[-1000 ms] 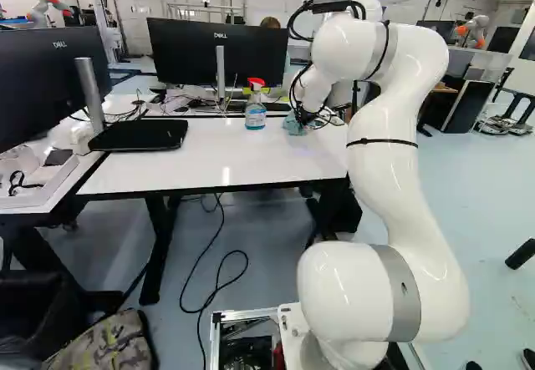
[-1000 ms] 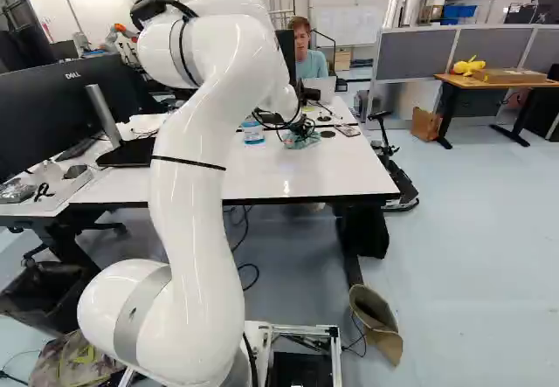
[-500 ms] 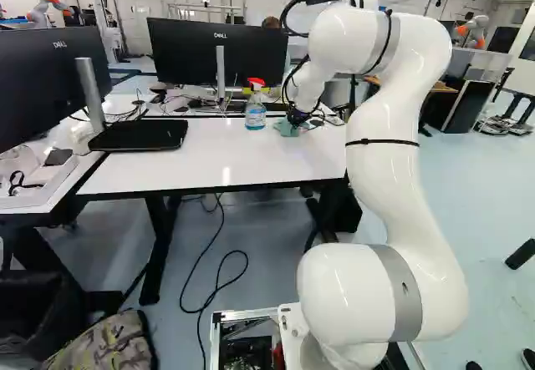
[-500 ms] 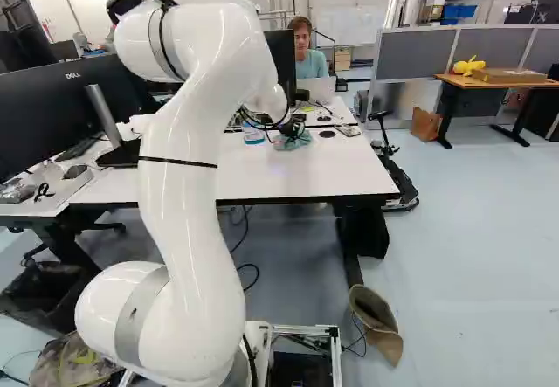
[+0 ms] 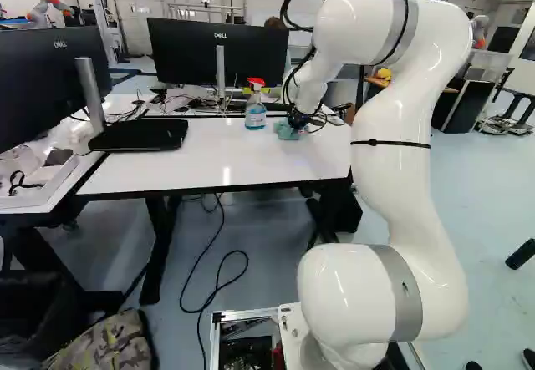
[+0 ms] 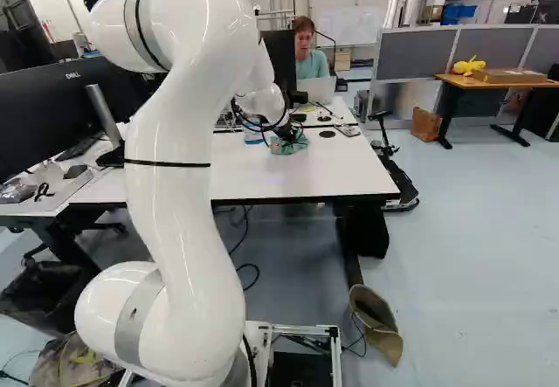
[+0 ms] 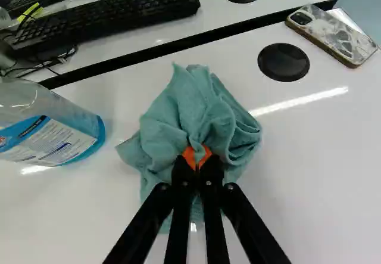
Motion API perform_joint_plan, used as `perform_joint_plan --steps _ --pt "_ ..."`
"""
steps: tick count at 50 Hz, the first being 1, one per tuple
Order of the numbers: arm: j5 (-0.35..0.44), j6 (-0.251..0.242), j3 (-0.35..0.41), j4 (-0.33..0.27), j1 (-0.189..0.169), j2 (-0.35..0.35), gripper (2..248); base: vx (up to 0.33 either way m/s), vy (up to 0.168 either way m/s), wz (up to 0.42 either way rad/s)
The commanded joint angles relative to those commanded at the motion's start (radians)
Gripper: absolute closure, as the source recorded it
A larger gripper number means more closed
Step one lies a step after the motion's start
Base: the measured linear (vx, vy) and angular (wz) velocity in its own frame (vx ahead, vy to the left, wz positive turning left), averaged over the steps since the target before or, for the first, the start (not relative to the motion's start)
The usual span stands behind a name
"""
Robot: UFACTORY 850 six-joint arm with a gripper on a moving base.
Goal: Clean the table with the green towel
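In the wrist view, my gripper (image 7: pixel 197 158) is closed on the green towel (image 7: pixel 193 106), its orange pads (image 7: pixel 189 155) pinching a fold near the middle. The cloth bunches up around the pads and spreads beneath them, which I judge gives me a soft wad to wipe with and keeps hard fingertips off the table (image 7: pixel 321 139). The spray bottle (image 7: pixel 56 130) stands just beside the towel, probably handy for wetting the surface, yet a wide stroke that way could knock it. Ahead, past a round black disc (image 7: pixel 283 62), lies a phone (image 7: pixel 333 34), which I should steer around.

In the left base view, my arm (image 5: pixel 401 178) reaches over the table's far right part, moving the towel along the top beside the bottle, nearer me than the monitor (image 5: pixel 219 53).

In the right base view, the towel lies against the white top, with bare surface on my side of it. I judge wiping is under way; drawing the cloth towards me seems a sensible next stroke.
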Motion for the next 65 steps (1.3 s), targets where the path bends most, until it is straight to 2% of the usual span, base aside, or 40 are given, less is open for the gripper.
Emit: perform_joint_plan --steps 28,41,52,65 --pt "0.000 0.000 -0.009 0.000 -0.073 -0.007 224 0.000 0.000 0.000" --pt "0.000 0.000 -0.052 0.000 -0.100 -0.038 224 0.000 0.000 0.000" --pt "0.000 0.000 -0.110 0.000 -0.097 -0.081 224 0.000 0.000 0.000" --pt "0.000 0.000 -0.150 0.000 -0.071 -0.109 224 0.000 0.000 0.000"
